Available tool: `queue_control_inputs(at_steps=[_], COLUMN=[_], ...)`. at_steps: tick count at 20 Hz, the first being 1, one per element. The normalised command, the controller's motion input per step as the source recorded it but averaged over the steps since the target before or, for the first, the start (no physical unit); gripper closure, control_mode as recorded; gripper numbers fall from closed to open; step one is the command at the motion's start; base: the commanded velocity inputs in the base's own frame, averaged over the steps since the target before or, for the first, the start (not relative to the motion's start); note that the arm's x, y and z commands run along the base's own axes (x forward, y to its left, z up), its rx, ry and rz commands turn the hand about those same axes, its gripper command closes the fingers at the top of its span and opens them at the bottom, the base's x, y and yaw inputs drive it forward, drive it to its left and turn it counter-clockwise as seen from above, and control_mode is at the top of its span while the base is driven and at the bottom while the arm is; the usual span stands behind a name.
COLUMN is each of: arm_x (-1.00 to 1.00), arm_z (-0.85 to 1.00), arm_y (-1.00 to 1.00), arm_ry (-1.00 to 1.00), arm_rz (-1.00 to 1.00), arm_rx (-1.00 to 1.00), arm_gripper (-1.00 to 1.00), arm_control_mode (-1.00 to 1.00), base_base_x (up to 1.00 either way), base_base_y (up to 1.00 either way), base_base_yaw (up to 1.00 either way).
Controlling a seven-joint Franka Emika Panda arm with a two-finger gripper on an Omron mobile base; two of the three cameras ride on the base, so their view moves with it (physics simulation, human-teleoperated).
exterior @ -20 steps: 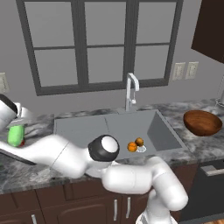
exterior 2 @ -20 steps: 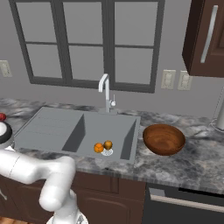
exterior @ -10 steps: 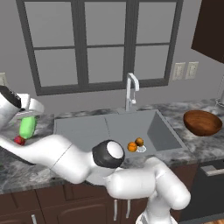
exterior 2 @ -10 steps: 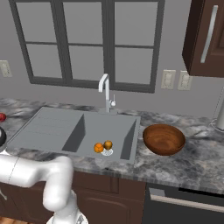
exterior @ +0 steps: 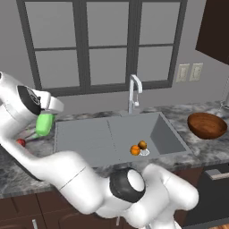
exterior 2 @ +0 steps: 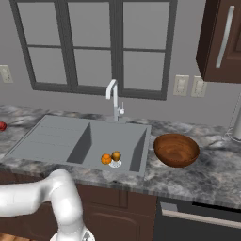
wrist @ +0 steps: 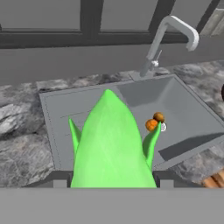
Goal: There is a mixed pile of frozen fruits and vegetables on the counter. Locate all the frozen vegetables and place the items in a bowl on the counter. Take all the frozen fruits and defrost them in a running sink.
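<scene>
- Your gripper (exterior: pixel 43 126) is closed on the green vegetable (wrist: pixel 111 144), jaws partly apart with the piece between them, raised above the counter (exterior: pixel 18 167) to the left of the sink (exterior: pixel 94 138).
- In the hand view the vegetable points up and away from the camera, its tip over the sink's ribbed drainboard.
- A small red ball (exterior: pixel 20 142) lies on the counter left of the sink, just below the gripper.
- Two orange fruits (exterior: pixel 138 148) sit touching in the sink basin, beside the round drain.
- The tap (exterior 2: pixel 113 99) stands behind the sink.
- The wooden bowl (exterior 2: pixel 176 149) rests on the counter just right of the sink, with nothing visible in it.
</scene>
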Motion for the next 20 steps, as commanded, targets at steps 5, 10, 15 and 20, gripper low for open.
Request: queue_control_inputs(at_steps=[5, 10, 15, 20], arm_x=[-0.39, -0.5, -0.69, -0.75], arm_z=[0.06, 0.46, 0.84, 0.75], arm_y=[-1.0, -0.95, -0.74, -0.68], arm_ry=[-0.34, -0.12, 0.0, 0.1], arm_rz=[0.15, 0.13, 0.04, 0.0], arm_rx=[0.13, 0.13, 0.07, 0.04], arm_gripper=[1.0, 1.0, 1.0, 1.0], arm_control_mode=[-1.0, -1.0, -1.0, -1.0], base_base_x=[0.0, 0.0, 0.0, 0.0], base_base_y=[0.0, 0.0, 0.0, 0.0], base_base_yaw=[0.0, 0.0, 0.0, 0.0])
